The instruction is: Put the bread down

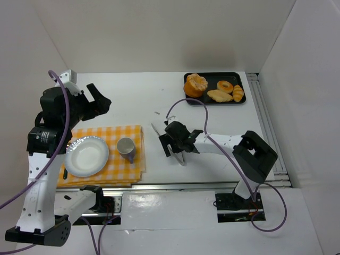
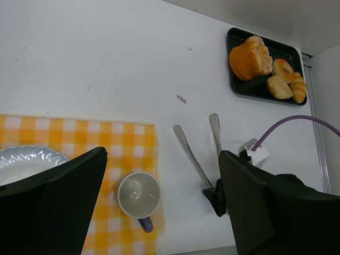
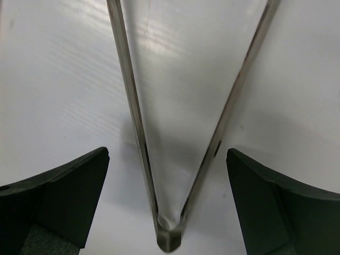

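Several breads lie on a black tray (image 1: 215, 102) at the back right: a large orange muffin (image 1: 195, 85), a ring doughnut (image 1: 224, 86), a long roll (image 1: 219, 96) and a croissant (image 1: 238, 93). Metal tongs (image 1: 157, 130) lie on the table at the middle. My right gripper (image 1: 179, 144) is low over the tongs, open, its fingers on either side of the hinge end (image 3: 170, 239) and apart from it. My left gripper (image 1: 103, 102) is open and empty, raised above the far left of the table. A white plate (image 1: 86, 155) sits on a yellow checked cloth (image 1: 106, 133).
A grey mug (image 1: 126, 147) with a blue handle stands on the cloth right of the plate; it also shows in the left wrist view (image 2: 138, 195). White walls close in the table at the back and both sides. A metal rail (image 1: 268, 127) runs along the right edge.
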Robot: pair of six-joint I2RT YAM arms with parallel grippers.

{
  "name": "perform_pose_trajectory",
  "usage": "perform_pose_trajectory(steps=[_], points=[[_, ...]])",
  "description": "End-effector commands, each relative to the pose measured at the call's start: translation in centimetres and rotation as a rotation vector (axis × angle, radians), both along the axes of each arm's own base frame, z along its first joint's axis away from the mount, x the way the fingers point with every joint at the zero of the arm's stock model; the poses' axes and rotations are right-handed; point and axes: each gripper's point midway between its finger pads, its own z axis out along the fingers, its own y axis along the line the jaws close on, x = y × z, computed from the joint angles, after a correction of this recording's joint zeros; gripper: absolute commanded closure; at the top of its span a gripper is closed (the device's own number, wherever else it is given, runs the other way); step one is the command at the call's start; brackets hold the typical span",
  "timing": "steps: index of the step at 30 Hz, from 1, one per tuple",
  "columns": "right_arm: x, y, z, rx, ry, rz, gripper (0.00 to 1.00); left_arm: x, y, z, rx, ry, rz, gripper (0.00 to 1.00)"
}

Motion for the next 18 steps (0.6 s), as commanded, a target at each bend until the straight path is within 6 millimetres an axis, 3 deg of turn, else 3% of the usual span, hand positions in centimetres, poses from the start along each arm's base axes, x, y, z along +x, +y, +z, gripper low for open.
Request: perform_pose_trajectory(steps=[1, 3, 5, 6, 10, 11, 15, 16, 18], points=[[4.4, 2.2, 1.4, 0.089, -0.119, -0.039, 0.03, 0.2, 0.1, 1.1, 0.011, -0.056, -0.011, 0.00], [5.7, 2.5, 0.9, 0.091, -0.115, -0.066, 0.08, 0.2, 0.1, 1.1, 0.011, -0.056, -0.011, 0.00], [5.9, 2.4, -0.2, 0.068, -0.104, -0.071, 0.12, 0.2, 0.1, 1.1, 0.011, -0.056, -0.011, 0.00], [6.3, 2.6, 0.3, 0.072, -0.119, -0.078, 0.13, 0.2, 0.1, 1.1, 0.011, -0.056, -0.011, 0.00], [6.5, 2.5, 0.6, 0.075, -0.120, -0.102, 0.31, 0.3, 0.0, 1.3, 0.010, -0.065, -0.011, 0.00], [6.6, 2.4, 0.6, 0.076, -0.124, -0.119, 0.41, 0.3, 0.0, 1.3, 0.010, -0.065, -0.011, 0.00], [7.8, 1.6, 4.5, 0.099, -0.168, -0.158, 0.59, 0.2, -0.1, 1.3, 0.017, -0.066, -0.023, 0.00], [8.6, 0.8, 6.8, 0.117, -0.194, -0.176, 0.62, 0.2, -0.1, 1.3, 0.017, -0.066, -0.023, 0.00], [9.0, -0.2, 9.0, 0.150, -0.210, -0.196, 0.63, 0.3, 0.1, 1.2, 0.029, -0.067, -0.017, 0.00]])
